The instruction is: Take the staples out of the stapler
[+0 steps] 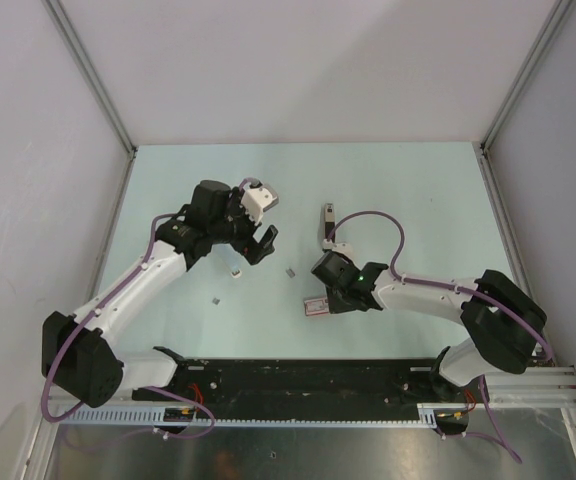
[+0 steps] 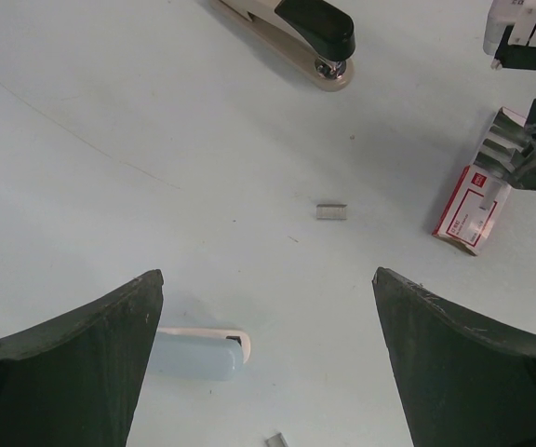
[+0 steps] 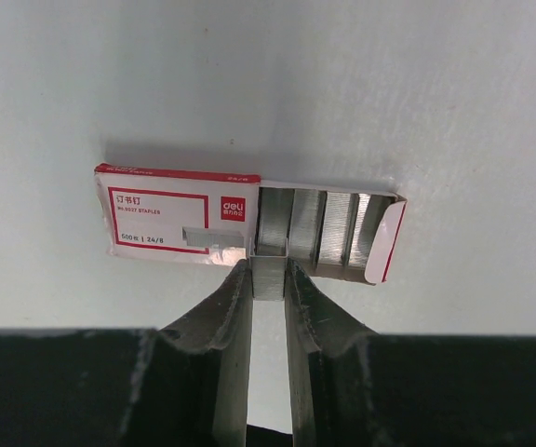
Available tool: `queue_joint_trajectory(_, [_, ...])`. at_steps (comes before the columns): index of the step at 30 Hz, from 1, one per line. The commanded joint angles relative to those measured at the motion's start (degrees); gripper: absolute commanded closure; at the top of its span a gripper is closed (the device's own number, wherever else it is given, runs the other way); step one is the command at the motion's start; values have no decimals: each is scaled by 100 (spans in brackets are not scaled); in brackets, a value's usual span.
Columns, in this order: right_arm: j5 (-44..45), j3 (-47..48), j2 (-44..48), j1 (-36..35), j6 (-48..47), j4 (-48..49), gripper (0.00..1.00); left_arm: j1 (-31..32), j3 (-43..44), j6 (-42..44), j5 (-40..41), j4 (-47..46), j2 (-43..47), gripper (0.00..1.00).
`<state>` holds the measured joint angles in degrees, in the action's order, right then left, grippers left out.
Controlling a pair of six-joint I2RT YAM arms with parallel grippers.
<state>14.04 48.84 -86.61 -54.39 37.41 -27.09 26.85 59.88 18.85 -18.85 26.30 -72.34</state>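
Slim black-and-silver stapler [image 1: 327, 222] lies on surface [image 1: 418, 200], ungripped. Loose short silver staple strips [image 2: 331, 212] nearby: unloading apparently mostly done. Right gripper [image 3: 268, 272] narrow, pinching staple strip [image 3: 268, 282] at open red-and-white box [image 3: 175, 223]. Left gripper [image 2: 268, 277] wide, empty.

A: Stapler [image 1: 327, 222]?
B: Slim, with a black top over pale metal. It lies on the worktop [image 1: 418, 200] at far centre, its long axis pointing away from the arm bases.
A: Staples?
B: One short silver loose strip [image 2: 331, 211] lies flat, near the stapler but apart from it. A second bit [image 2: 275, 440] is cut off by the left wrist view's edge. A third strip [image 3: 268, 284] is pinched in the right pincer [image 3: 269, 268].
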Motion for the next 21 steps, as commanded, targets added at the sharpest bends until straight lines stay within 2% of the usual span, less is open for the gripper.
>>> queue_joint_trajectory(1, [-57,-6,9,52,-90,105,90,-40,-32,-123,-189,-47,104,1])
queue_joint_trajectory(21, [-162,-15,-36,96,-89,114,83,-40,-28,-97,-293,-23,160,1])
